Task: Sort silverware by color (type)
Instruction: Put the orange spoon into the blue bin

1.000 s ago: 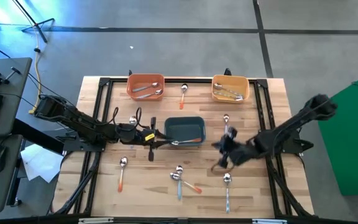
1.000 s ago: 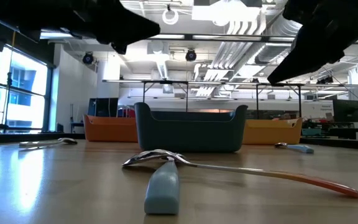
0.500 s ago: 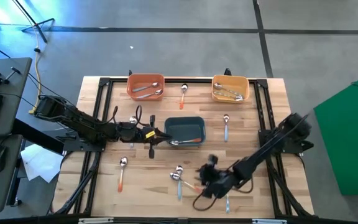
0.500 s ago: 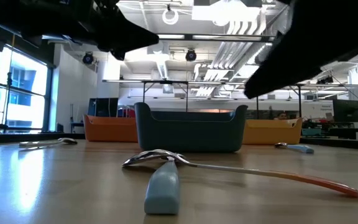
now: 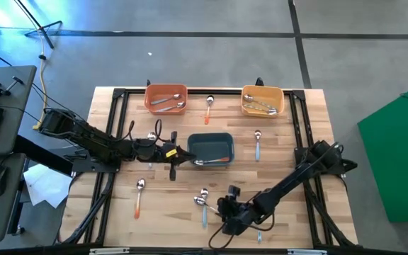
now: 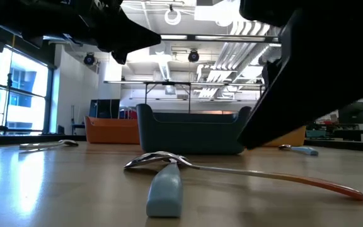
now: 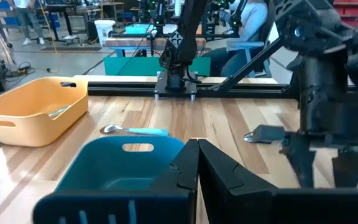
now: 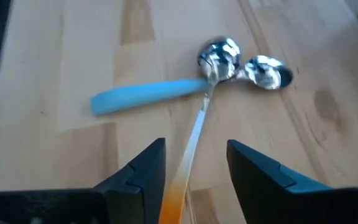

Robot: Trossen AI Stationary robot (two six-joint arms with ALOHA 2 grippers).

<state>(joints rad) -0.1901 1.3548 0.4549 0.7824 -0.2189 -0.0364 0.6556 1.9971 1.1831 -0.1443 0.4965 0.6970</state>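
Several spoons [image 5: 168, 101] are already binned, about seven are left on the bench [image 5: 161, 205], and the open, empty right end effector [image 8: 194, 163] is poised over the crossed orange-handled spoon [image 8: 194, 134].

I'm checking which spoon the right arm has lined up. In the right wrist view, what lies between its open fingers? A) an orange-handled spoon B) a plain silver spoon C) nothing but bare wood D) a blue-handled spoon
A: the right gripper is open with the orange-handled spoon running up between its fingers, while the blue-handled spoon lies off to the side, their bowls touching.
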